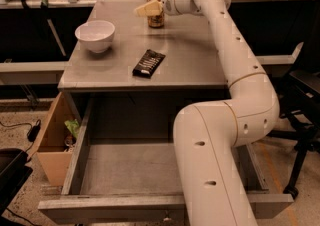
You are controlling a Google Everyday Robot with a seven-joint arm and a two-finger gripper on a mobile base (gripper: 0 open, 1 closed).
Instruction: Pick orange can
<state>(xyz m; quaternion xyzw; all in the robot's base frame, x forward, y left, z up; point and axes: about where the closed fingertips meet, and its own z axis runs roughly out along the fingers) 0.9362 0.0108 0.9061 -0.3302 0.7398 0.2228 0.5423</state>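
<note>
Orange can (pixel 156 20) stands upright on the counter (pixel 200 55), just behind the hand (pixel 146 9) (which crosses its middle), long axis vertical; whether the hand is clenched on it, I cannot tell.

Arm (pixel 250 100): white and thick, one chain of rounded links that rises from the near right and reaches back to the far edge of the table (pixel 190 65).
Lower link (pixel 210 180): broadest part, in the foreground, slanting up and slightly to the left.
Elbow (pixel 257 112): folded sharply, just outside the table's right edge near its front right corner.
Forearm (pixel 225 35): long, runs above the right side of the table toward the far edge.
Wrist (pixel 180 0): turned to the left, close to the far edge.
Gripper (pixel 147 9): pale tan, pointing left and slightly down, low above the middle of the far edge.
</note>
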